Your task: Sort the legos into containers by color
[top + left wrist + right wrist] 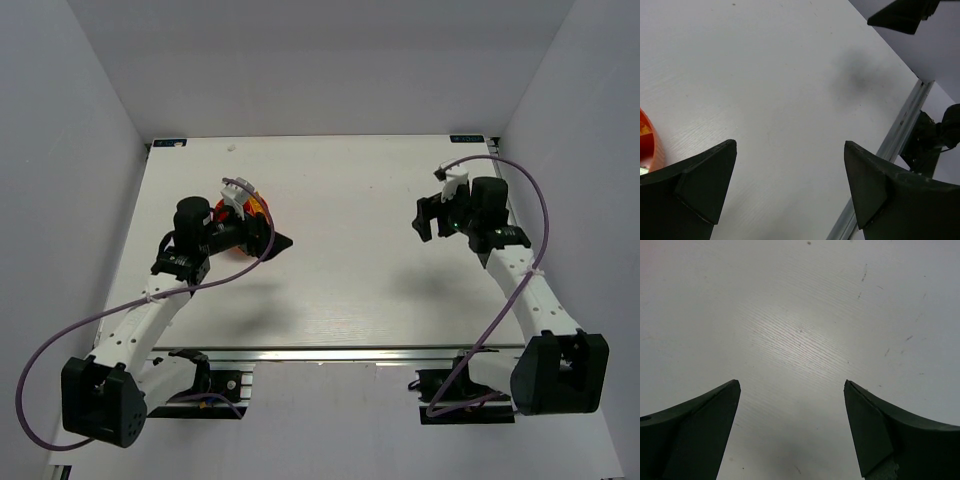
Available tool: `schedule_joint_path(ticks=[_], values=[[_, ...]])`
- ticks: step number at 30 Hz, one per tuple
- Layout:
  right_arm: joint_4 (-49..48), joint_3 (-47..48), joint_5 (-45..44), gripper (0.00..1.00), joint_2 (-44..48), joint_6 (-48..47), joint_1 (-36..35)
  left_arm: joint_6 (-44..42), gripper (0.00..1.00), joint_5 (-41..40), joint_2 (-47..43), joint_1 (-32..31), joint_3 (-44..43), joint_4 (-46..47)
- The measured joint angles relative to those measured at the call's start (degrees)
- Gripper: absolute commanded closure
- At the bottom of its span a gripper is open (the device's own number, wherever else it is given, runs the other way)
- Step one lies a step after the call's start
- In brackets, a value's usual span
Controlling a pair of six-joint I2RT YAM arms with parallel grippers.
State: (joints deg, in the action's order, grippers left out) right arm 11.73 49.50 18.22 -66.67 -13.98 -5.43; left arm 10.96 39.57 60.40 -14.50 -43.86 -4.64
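White wood makes up the desk (350, 290), and we see both of our arms reaching out over it. Our left fingers (705, 182) are spread wide apart and hold nothing. Only bare desk shows between them. Just beside them, at the left edge of the wrist view, we see a bit of the orange-red bowl (646, 147). From above, the bowl sits on the left part of the desk. Most of it is hidden under the left arm. A little yellow shows inside the bowl, and we think it is the legos (643, 129), but they are too small for us to tell one from another. Our right fingers (700, 427) are wide open too and hold nothing. They hang over bare desk on the far right side, well apart from the bowl.
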Motion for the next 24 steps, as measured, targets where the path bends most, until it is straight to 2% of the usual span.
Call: schedule_joint_path(ticks=[4,8,17,24], values=[[4.94,6.73,-2.25,0.11,-4.63,-0.17,1.51,1.14,0.02,0.90,-1.38,-0.26,1.16,1.40],[5.79,7.41,-3.19,0.11,-6.25,0.04,3.78,0.39,0.02,-0.17,-3.26,-0.26,1.16,1.25],[1.20,-2.23,1.33,0.11,0.61,6.43,4.68,-4.02,0.02,-3.23,-5.40,-0.26,3.02,2.45],[-5.33,-7.23,5.29,0.11,7.30,11.34,4.68,-7.13,0.02,-5.77,-7.21,-0.26,7.63,4.52]])
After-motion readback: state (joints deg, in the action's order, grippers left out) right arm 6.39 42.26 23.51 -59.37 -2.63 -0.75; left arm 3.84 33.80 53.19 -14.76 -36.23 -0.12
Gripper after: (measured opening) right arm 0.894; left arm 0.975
